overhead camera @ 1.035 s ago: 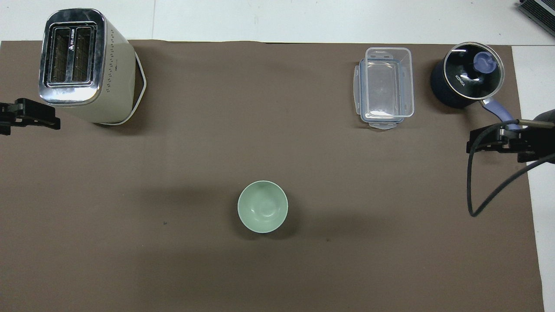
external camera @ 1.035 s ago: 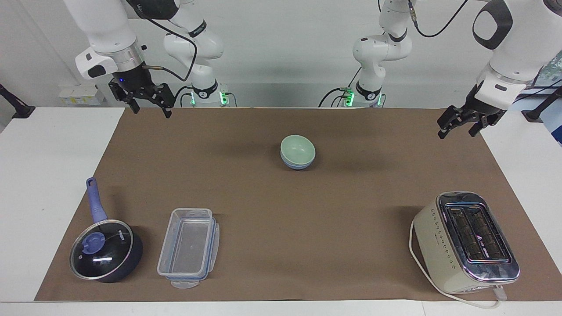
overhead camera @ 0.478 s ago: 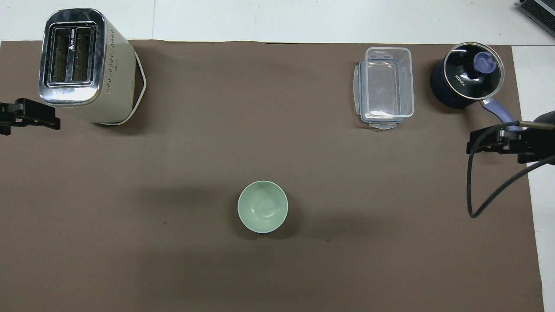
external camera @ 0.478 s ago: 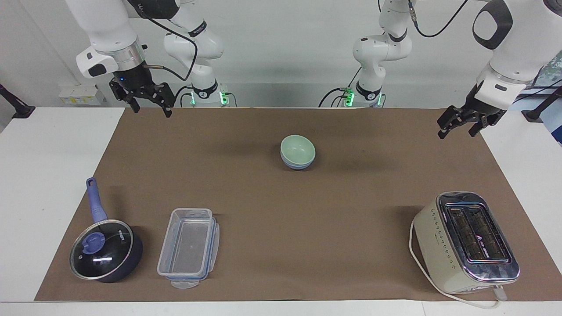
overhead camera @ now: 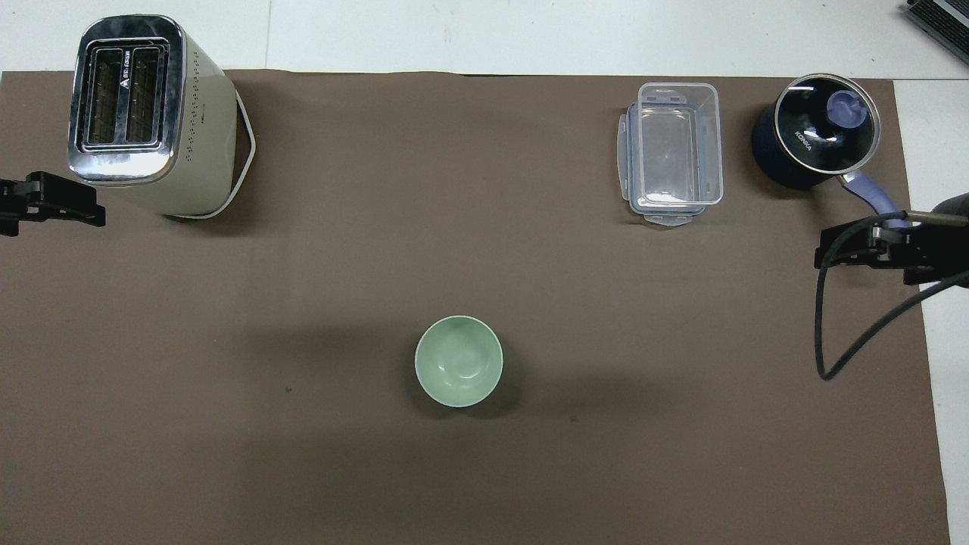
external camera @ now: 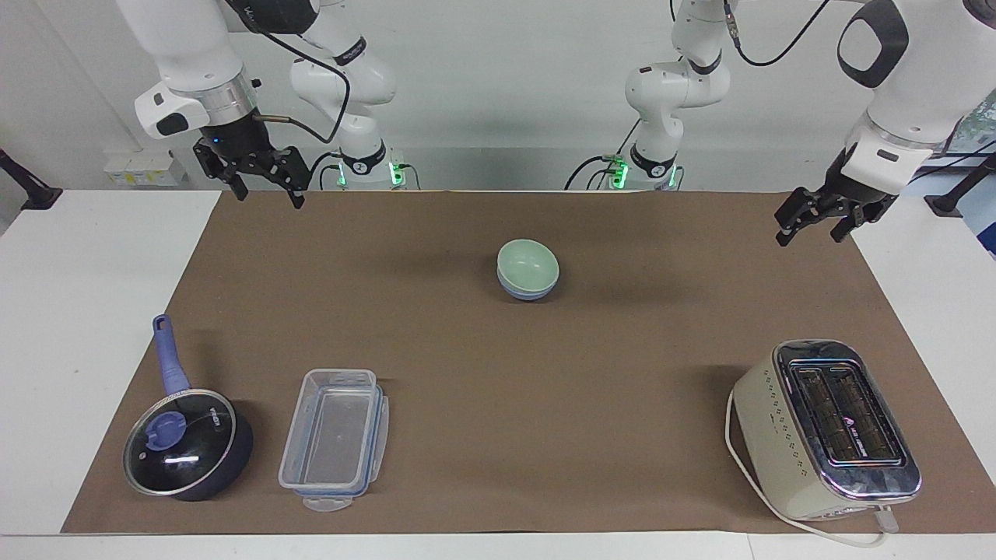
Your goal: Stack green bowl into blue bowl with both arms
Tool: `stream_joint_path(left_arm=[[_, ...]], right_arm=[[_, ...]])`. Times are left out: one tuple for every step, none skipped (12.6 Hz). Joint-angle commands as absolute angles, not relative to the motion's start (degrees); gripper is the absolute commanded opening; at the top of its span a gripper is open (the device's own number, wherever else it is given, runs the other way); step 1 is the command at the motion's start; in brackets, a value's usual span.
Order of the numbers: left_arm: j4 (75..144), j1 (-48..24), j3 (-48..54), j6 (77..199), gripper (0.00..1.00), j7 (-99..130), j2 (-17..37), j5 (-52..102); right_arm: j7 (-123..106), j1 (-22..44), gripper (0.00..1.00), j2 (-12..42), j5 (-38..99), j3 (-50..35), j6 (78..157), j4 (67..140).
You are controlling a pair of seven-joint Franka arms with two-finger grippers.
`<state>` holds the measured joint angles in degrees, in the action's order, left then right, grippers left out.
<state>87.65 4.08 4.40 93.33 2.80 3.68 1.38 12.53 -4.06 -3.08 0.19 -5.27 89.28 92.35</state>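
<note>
Both hands hang open and empty: my left hand over the brown mat's edge at the left arm's end of the desk, my right hand over the mat's side edge at the right arm's end. Against a second ago, nothing on the desk has shifted; my right hand has drifted only a touch, my left hardly at all.

The green bowl sits nested in the blue bowl mid-mat, well apart from both hands. Farther from the robots stand the toaster at the left arm's end, and the clear plastic container with the dark saucepan just beside it at the right arm's end.

Nothing stands between either hand and the bowls; bare mat lies all around them.
</note>
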Motion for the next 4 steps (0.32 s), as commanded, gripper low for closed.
stream_joint_path(left_arm=[[87.01,4.31,4.66,92.11,1.00,3.52,3.78,0.26],[87.01,4.31,4.66,92.11,1.00,3.52,3.78,0.26],[87.01,4.31,4.66,92.11,1.00,3.52,3.78,0.26],[87.01,4.31,4.66,92.11,1.00,3.52,3.78,0.26]], right_arm=[[11.95,-4.40,1.00,-4.39,-0.88,-5.62,91.49,94.13],[11.95,-4.48,1.00,-4.13,-0.97,-5.62,91.58,94.13],[11.95,-4.40,1.00,-4.04,-1.05,-5.62,91.58,94.13],[11.95,-4.39,1.00,-4.04,-1.14,-5.62,91.58,94.22]])
